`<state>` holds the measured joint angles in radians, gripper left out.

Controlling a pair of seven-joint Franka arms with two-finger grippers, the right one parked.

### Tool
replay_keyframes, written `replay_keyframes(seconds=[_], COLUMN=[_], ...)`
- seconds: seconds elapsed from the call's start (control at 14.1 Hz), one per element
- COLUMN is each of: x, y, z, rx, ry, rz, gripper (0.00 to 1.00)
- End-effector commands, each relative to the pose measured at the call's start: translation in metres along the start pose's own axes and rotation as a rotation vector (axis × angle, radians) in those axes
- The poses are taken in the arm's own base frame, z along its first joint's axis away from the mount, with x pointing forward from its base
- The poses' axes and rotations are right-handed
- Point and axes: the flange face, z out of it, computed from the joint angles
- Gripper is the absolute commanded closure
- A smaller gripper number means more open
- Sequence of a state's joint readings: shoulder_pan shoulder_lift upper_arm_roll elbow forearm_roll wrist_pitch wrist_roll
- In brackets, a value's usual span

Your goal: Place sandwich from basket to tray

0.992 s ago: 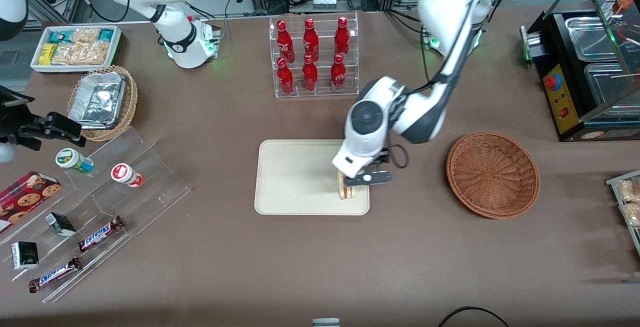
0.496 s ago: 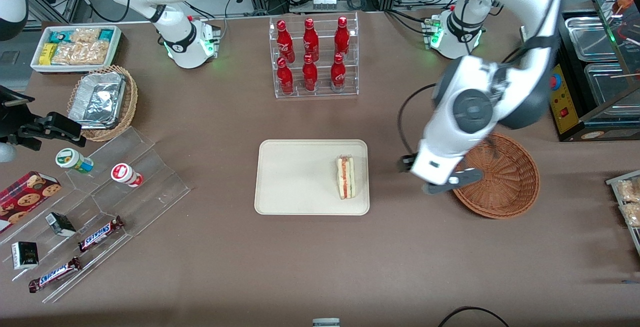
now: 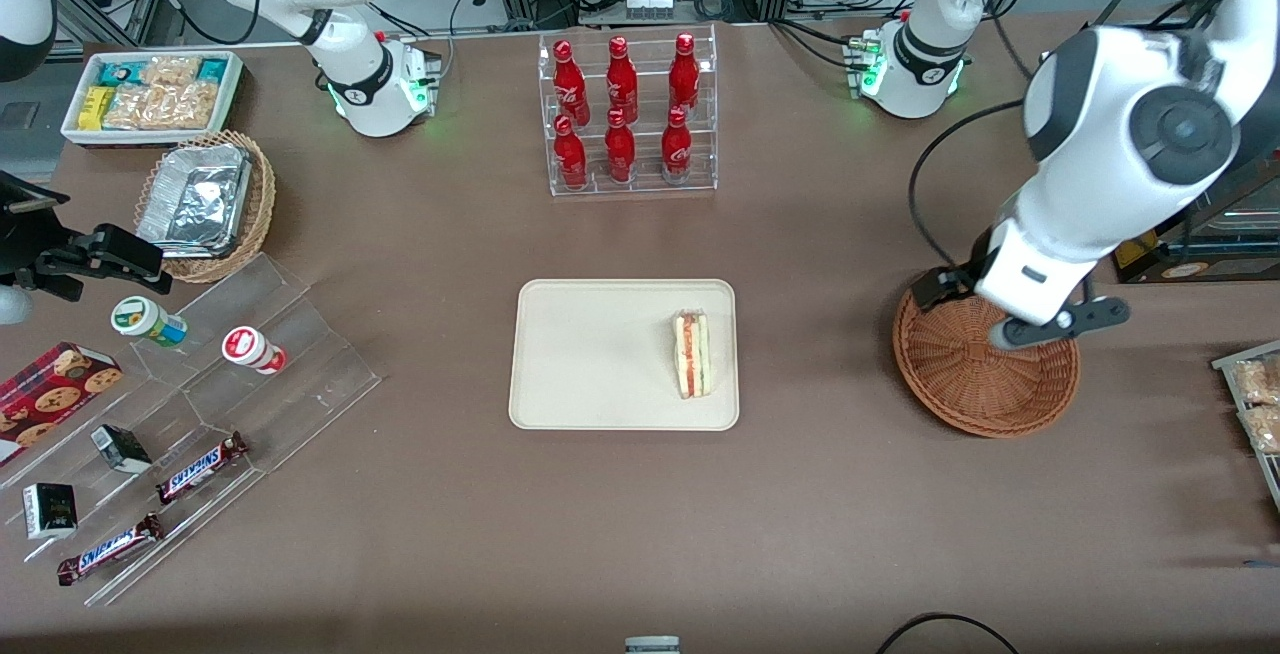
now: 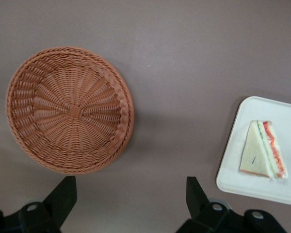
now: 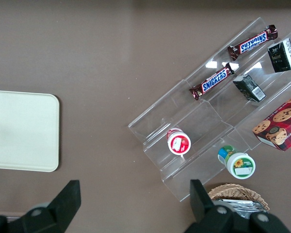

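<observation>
The sandwich (image 3: pixel 692 354) lies on the cream tray (image 3: pixel 590 354), at the tray's end nearest the basket; it also shows in the left wrist view (image 4: pixel 262 150) on the tray (image 4: pixel 242 179). The reddish-brown wicker basket (image 3: pixel 985 374) holds nothing and shows whole in the left wrist view (image 4: pixel 70 109). My left gripper (image 3: pixel 1040 319) hangs high above the basket, open and holding nothing; its fingers (image 4: pixel 63 194) stand wide apart over bare tablecloth.
A clear rack of red bottles (image 3: pixel 625 114) stands farther from the front camera than the tray. A black food warmer (image 3: pixel 1170 134) sits at the working arm's end. Snack shelves (image 3: pixel 180 414) and a foil-tray basket (image 3: pixel 205 204) lie toward the parked arm's end.
My gripper let go of the sandwich on the tray, rose and swung away toward the working arm's end, now above the basket. The sandwich stays on the tray.
</observation>
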<state>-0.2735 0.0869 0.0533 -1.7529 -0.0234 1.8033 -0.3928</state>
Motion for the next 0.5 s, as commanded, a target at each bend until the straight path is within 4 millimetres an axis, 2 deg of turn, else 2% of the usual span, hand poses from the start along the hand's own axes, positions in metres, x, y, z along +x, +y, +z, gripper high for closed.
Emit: replay_keyframes(seconds=[0.0,0.07,0.21,0.43], x=[-0.008,-0.009,-0.014,-0.005], y=[-0.045,-0.064,-0.087,-0.093], z=[-0.018,-0.028,-0.050,-0.093], rx=[-0.006,-0.010,-0.014,-0.016], ry=[-0.024,-0.022,-0.015,0.031], rz=[0.052,0.055,0.028,0.108], gripper=[0.00,0.00,0.00,0.00])
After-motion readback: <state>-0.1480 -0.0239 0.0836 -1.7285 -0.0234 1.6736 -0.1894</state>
